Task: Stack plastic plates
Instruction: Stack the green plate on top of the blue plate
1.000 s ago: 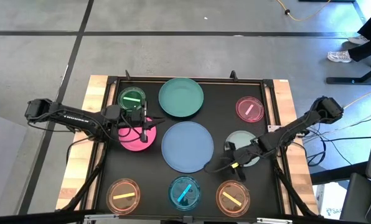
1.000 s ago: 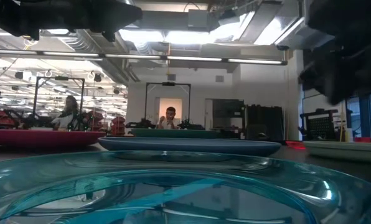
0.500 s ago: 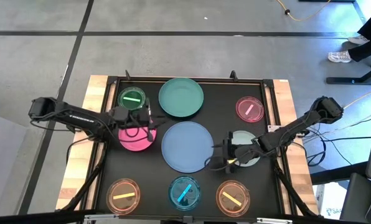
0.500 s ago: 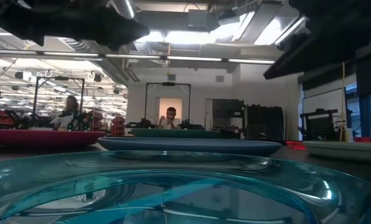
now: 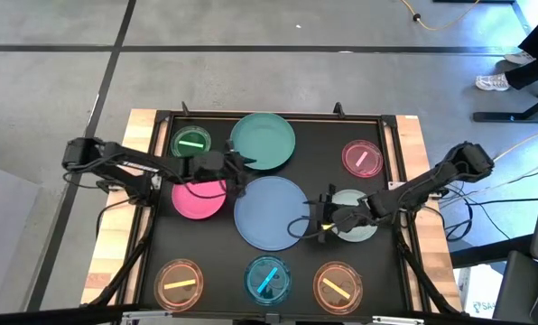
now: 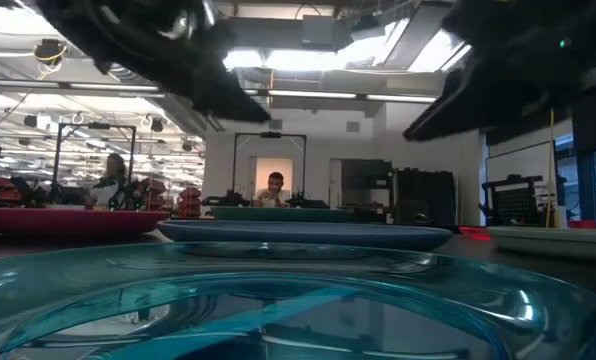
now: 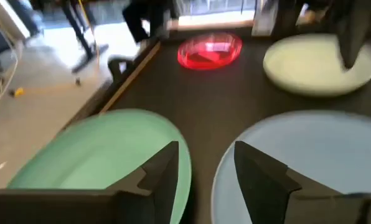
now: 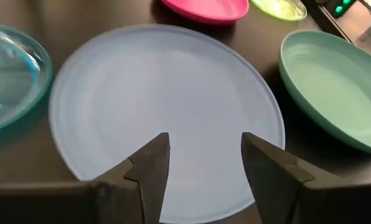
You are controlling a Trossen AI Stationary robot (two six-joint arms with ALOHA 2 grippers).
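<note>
1. The plastic plates lay spread over the worktop [image 5: 161,262]; the large blue plate [image 5: 271,212] sat at centre.
2. Judged light, stiff and slick; best pinched at the raised rim.
3. The right end effector [image 8: 201,165], spread and empty, faced the blue plate from 3 o'clock.
4. The left end effector [image 7: 201,171], spread and empty, hovered at its 10 o'clock, beside the teal plate [image 5: 263,141].

The left arm reaches in from nine o'clock toward table centre, its left gripper [image 5: 239,169] with fingers [image 7: 162,171] spread apart. The right arm comes in from three o'clock, bent low, its right gripper [image 5: 316,217] pointing toward nine o'clock, fingers [image 8: 149,167] parted.
</note>
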